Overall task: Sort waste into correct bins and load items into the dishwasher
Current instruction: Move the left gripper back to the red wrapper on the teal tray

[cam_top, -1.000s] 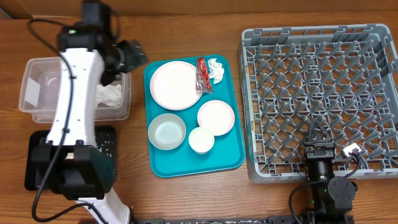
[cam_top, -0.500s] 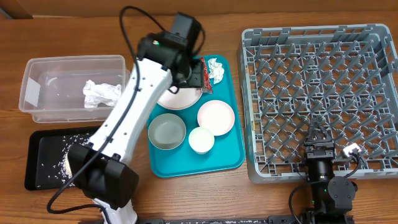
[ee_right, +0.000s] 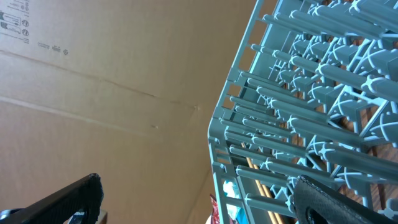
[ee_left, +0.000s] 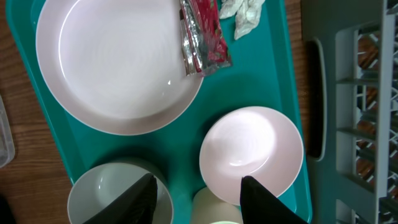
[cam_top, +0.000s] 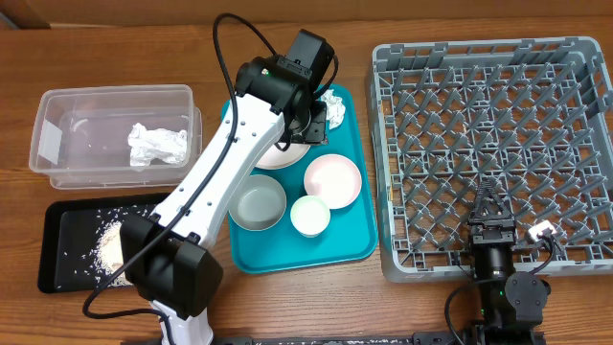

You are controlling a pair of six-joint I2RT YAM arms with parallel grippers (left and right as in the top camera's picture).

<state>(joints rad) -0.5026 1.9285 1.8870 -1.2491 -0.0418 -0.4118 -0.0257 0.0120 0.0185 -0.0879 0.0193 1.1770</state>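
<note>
Red wrapper (ee_left: 202, 34): on plate (ee_left: 112, 68) rim, ahead of left hand (ee_left: 198, 200), long axis pointing away.
Grip: fingers parted, empty.
Nearer arm: left.

Small dark print (ee_right: 22, 18) stands on the brown cardboard (ee_right: 93, 124), up and left of the grey dish rack (ee_right: 323, 74); it is too small to read. No other writing is legible.

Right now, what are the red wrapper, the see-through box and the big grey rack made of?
The red wrapper looks like thin foil-lined plastic: shiny and crinkled. The see-through box seems clear plastic, since the napkin inside shows through. The grey rack looks like matte moulded plastic, with lattice walls and pegs.
</note>
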